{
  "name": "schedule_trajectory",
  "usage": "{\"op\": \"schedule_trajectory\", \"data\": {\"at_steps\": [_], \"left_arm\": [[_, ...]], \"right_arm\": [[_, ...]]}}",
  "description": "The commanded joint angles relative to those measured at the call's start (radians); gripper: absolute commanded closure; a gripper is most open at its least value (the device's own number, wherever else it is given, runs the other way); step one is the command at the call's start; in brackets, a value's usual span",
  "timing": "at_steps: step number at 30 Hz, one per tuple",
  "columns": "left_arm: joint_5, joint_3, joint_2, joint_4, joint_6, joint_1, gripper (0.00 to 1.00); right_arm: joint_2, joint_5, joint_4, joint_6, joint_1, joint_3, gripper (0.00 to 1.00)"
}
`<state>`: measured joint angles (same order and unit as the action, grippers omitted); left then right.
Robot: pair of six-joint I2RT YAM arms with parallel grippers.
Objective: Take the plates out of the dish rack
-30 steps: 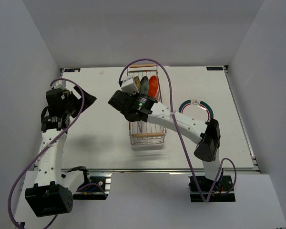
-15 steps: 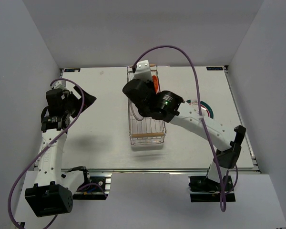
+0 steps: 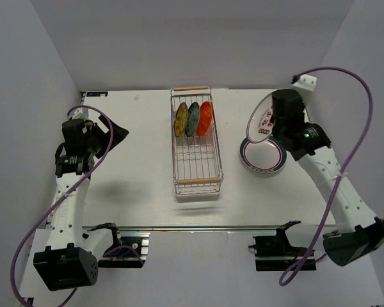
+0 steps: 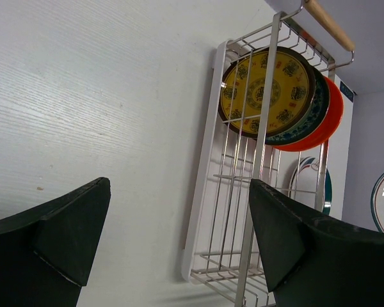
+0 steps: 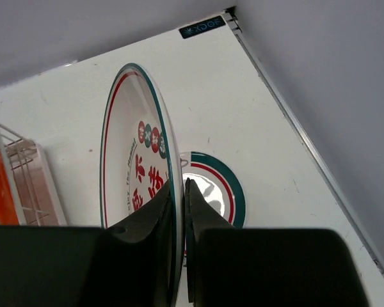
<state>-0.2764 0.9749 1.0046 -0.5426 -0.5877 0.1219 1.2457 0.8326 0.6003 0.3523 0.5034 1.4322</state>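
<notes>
Above the white table, right side, between grey walls, my right gripper pinches 1 plate; left gripper gapes empty.

The dish rack is silver wire with pale wooden handles. The yellow plate bears dark ornamental medallions; the grey-blue plate is patterned too; the orange plate looks plain. The raised plate is white, rimmed teal and thin red, with red characters and dark dots. The flat plate shows a teal-and-red rim. The bench is white.

White wood-grain table w/ metal rail at near edge, plain grey walls on 3 sides.
</notes>
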Motion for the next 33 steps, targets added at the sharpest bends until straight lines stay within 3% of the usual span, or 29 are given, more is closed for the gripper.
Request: {"op": "schedule_trajectory", "data": {"at_steps": [1,6,11,18,24,32,33], "left_arm": [[-0.013,0.008,-0.003,0.009,0.008,-0.004,0.02],[-0.007,0.016,0.006,0.003,0.012,-0.004,0.02],[-0.023,0.010,0.015,0.018,0.019,-0.004,0.02],[-0.076,-0.004,0.035,0.064,0.031,-0.004,0.02],[-0.135,-0.013,0.057,0.099,0.042,-0.004,0.02],[-0.179,0.004,0.103,0.095,0.049,-0.004,0.02],[-0.179,0.022,0.107,0.084,0.052,-0.004,0.02]], "right_arm": [[-0.068,-0.179,-0.128,0.059,-0.128,-0.067,1.00],[-0.009,-0.408,-0.200,0.117,-0.378,-0.232,1.00],[0.020,-0.633,-0.367,0.151,-0.521,-0.400,1.00],[0.009,-0.819,-0.675,0.155,-0.611,-0.627,1.00],[0.027,-0.903,-0.737,0.174,-0.661,-0.725,1.00],[0.103,-0.975,-0.720,0.185,-0.683,-0.754,0.41],[0.112,-0.978,-0.717,0.182,-0.683,-0.754,0.22]]}}
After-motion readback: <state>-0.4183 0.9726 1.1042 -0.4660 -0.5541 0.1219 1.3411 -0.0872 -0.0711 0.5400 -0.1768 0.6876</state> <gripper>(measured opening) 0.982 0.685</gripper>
